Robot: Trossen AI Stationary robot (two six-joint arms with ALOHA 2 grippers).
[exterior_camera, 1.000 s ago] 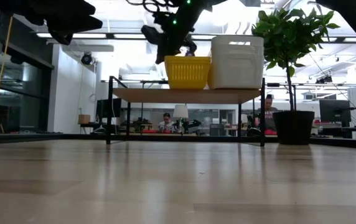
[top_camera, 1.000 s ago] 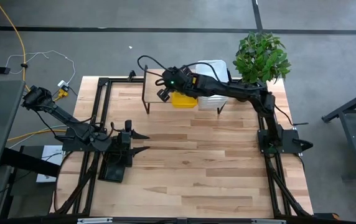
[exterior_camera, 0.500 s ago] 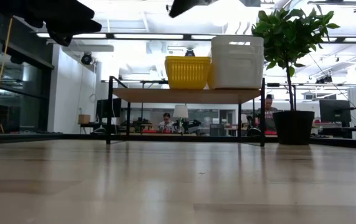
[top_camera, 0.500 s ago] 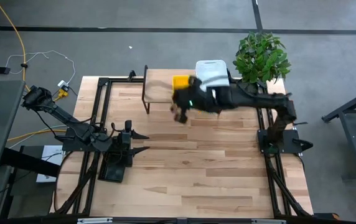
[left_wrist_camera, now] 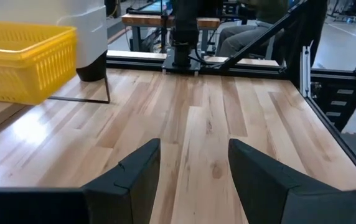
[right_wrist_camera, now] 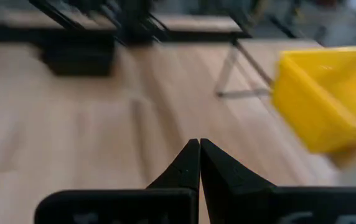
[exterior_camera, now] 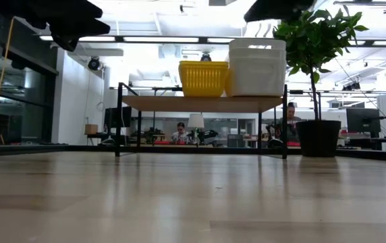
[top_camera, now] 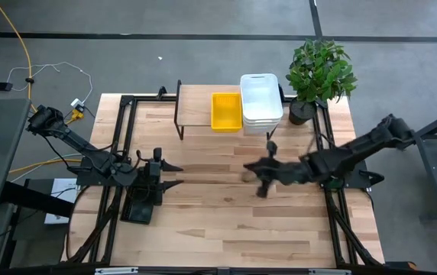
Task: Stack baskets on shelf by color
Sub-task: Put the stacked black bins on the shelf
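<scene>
On shelf [top_camera: 203,107]: yellow baskets [top_camera: 226,111] in one stack, count unclear, touching stack of three white baskets [top_camera: 261,99]; right end effector [top_camera: 257,171] empty, fingers together, above worktop [top_camera: 226,214]; left end effector [top_camera: 174,174] parked, fingers apart

yellow basket [top_camera: 226,111], white baskets [top_camera: 261,99], green plant [top_camera: 322,69]

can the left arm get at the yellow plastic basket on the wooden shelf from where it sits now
Probably yes. The left gripper is open, and only bare table lies between it and the yellow plastic basket on the wooden shelf. The white baskets stand on its far side.
</scene>
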